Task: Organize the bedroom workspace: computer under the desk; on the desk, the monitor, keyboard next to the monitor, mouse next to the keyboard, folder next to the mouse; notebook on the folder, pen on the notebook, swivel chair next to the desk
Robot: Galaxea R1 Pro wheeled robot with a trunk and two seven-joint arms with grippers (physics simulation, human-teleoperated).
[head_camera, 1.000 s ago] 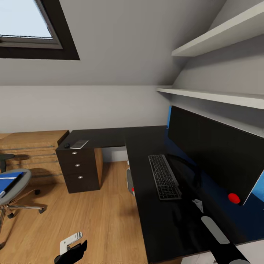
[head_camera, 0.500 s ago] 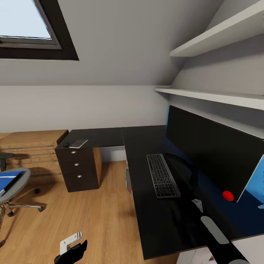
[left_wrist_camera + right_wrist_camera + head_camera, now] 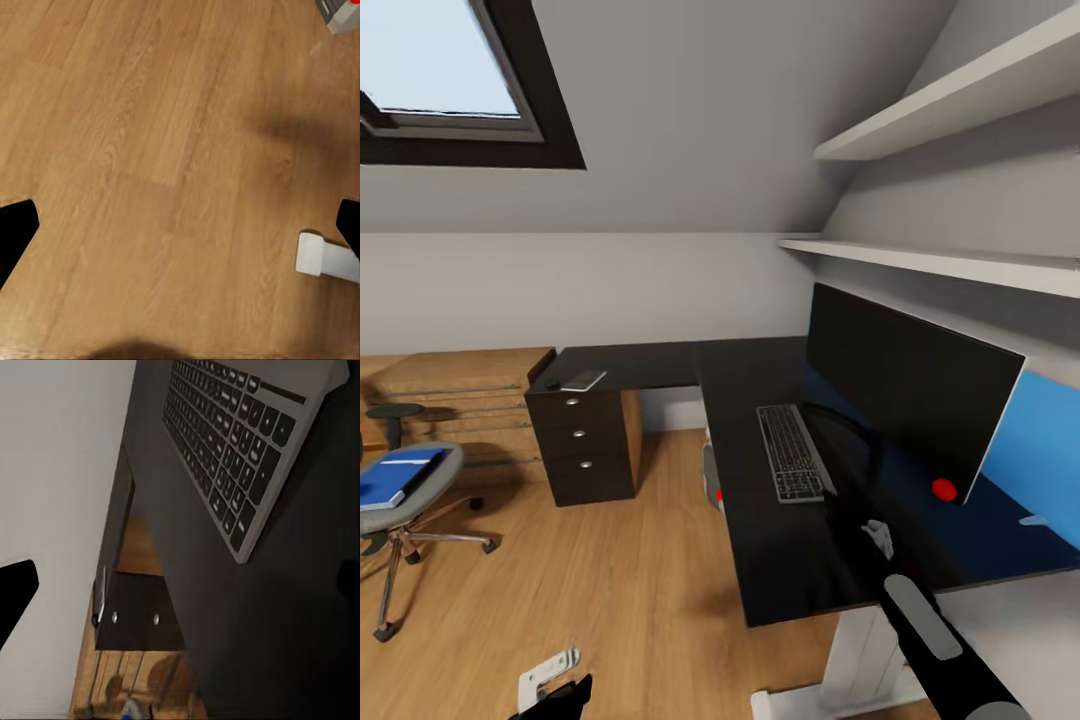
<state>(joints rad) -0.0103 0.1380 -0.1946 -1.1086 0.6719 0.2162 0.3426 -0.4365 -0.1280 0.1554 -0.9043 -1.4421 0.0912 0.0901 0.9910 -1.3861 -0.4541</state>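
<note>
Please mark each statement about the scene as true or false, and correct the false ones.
1. The keyboard lies on the desk in front of the monitor. True.
2. The folder is on the desk. False: it lies on the swivel chair seat.
3. The left gripper hangs over the wood floor. True.
4. The monitor stands on the floor. False: it stands on the desk.
5. The drawer unit has three drawers. True.
</note>
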